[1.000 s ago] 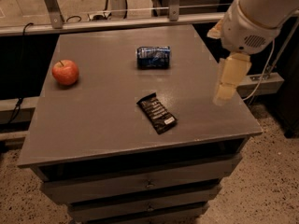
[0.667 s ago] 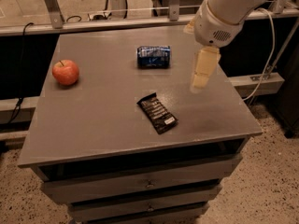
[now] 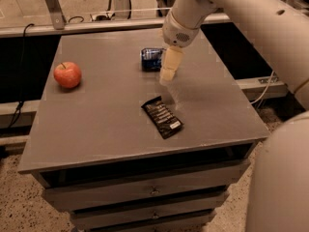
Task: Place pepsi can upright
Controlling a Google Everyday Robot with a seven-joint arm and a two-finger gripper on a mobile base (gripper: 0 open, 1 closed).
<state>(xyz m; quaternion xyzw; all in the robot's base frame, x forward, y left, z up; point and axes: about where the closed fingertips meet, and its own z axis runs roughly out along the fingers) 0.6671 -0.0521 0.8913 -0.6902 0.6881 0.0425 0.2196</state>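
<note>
The pepsi can [image 3: 150,59], blue with white markings, lies on its side on the far middle of the grey table [image 3: 111,110]. My gripper [image 3: 169,71] hangs from the white arm just right of the can and partly covers its right end. The cream fingers [image 3: 171,63] point down at the table, a little above it.
A red apple [image 3: 67,74] sits at the table's left side. A flat black snack bar wrapper [image 3: 162,116] lies near the middle front. Drawers run below the front edge. A metal rail and a cable lie behind the table.
The arm has swung left from beyond the table's right edge to just beside the can. The can, apple and wrapper have not moved.
</note>
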